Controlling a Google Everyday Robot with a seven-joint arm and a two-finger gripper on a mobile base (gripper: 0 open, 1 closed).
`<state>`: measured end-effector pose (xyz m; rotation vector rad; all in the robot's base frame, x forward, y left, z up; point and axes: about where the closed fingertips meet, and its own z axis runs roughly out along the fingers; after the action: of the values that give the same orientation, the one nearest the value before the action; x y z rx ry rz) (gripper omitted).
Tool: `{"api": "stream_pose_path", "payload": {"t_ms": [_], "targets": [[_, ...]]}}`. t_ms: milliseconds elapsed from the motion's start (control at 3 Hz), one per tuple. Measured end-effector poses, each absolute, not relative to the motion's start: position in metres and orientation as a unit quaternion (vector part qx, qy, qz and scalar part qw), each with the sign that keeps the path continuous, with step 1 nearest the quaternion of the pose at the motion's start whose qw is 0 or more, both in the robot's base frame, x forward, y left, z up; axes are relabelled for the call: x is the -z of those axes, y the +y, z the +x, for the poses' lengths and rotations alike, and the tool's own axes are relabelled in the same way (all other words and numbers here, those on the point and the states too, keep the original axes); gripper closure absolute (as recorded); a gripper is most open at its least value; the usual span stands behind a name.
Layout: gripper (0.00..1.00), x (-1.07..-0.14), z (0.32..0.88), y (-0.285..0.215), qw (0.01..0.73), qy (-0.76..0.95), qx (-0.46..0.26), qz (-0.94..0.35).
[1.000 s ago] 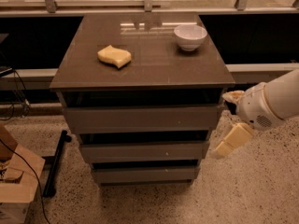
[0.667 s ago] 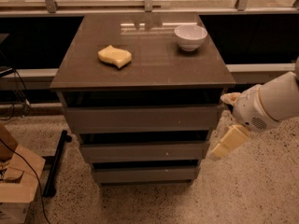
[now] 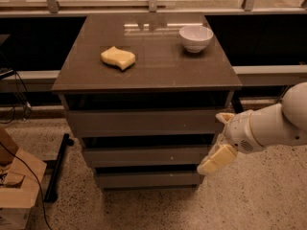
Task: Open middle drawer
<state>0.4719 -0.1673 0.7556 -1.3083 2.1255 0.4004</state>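
The grey-brown cabinet has three handleless drawer fronts stacked under its top. The middle drawer (image 3: 146,156) lies between the taller top front (image 3: 144,122) and the shortest bottom front (image 3: 148,179), and it looks shut. My gripper (image 3: 219,138), white with cream fingers, is at the cabinet's right side, level with the middle drawer's right end. It is open. One finger (image 3: 223,116) is up by the top drawer's corner. The other finger (image 3: 217,159) is beside the middle drawer's right edge. It holds nothing.
On the cabinet top (image 3: 158,66) lie a yellow sponge (image 3: 118,57) and a white bowl (image 3: 195,37). A cardboard box (image 3: 17,190) and cables are on the floor at the left, with a black bar (image 3: 57,166) next to the cabinet. A railing runs behind.
My gripper has moved left and down, from beside the top drawer's right corner to the middle drawer's right end. The drawers have not moved.
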Motion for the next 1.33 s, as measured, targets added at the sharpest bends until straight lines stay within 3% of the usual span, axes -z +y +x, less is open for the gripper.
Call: {"api": "stream_pose_path", "payload": {"t_ms": [1333], "targets": [[0.0, -0.622, 0.513, -0.166, 0.352, 0.81, -0.261, -0.389]]}}
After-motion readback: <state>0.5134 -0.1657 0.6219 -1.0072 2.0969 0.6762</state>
